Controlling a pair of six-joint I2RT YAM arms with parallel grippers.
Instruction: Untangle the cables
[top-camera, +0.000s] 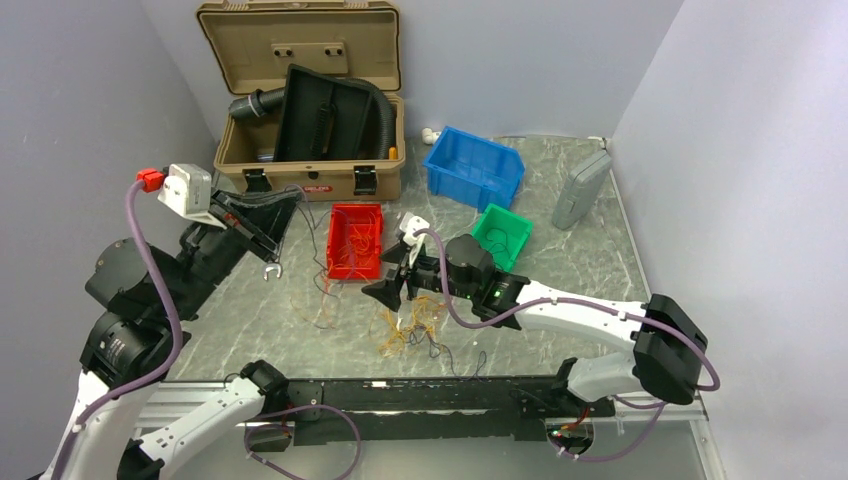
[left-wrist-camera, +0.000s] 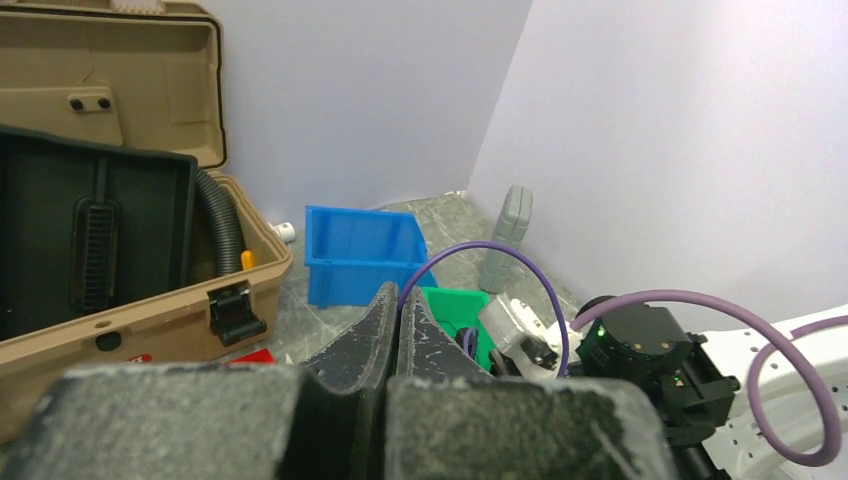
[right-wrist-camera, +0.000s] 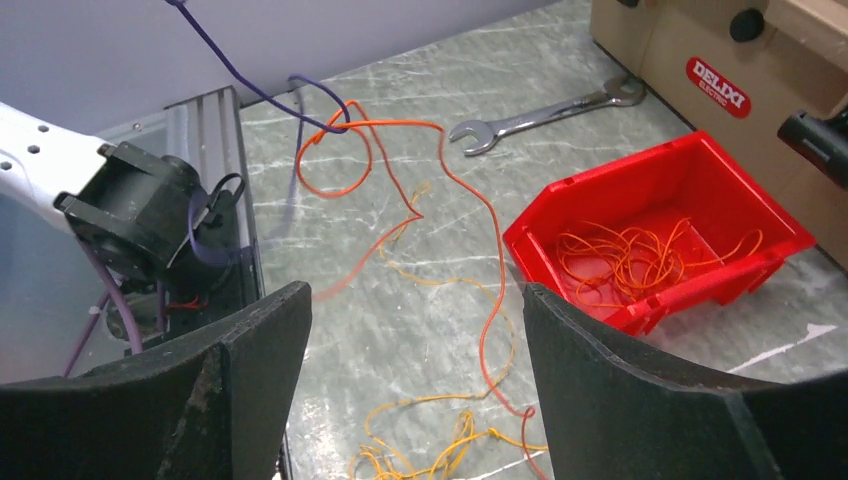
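Top external | right end effector (top-camera: 393, 290) spread wide over the cables (top-camera: 408, 328), some of which lie heaped on the worktop (top-camera: 560, 250) beside the red bin (top-camera: 355, 272) | left end effector (left-wrist-camera: 397, 300) clenched, well apart from the heap | risk: pinching several strands together could tighten the knot.

The cables (top-camera: 412, 325) are very thin wires, mostly orange and yellow with a few dark strands. Some lie in a loose knot on the desk, close to the middle of its near edge. One long orange strand (right-wrist-camera: 478, 250) snakes out of the knot toward the left edge and ends in an open loop (right-wrist-camera: 335, 160). A thin dark wire seems to cross that loop. A second small bunch of orange wires (right-wrist-camera: 640, 255) lies curled on the floor of the red bin (right-wrist-camera: 600, 187), toward the far edge, apart from the knot.
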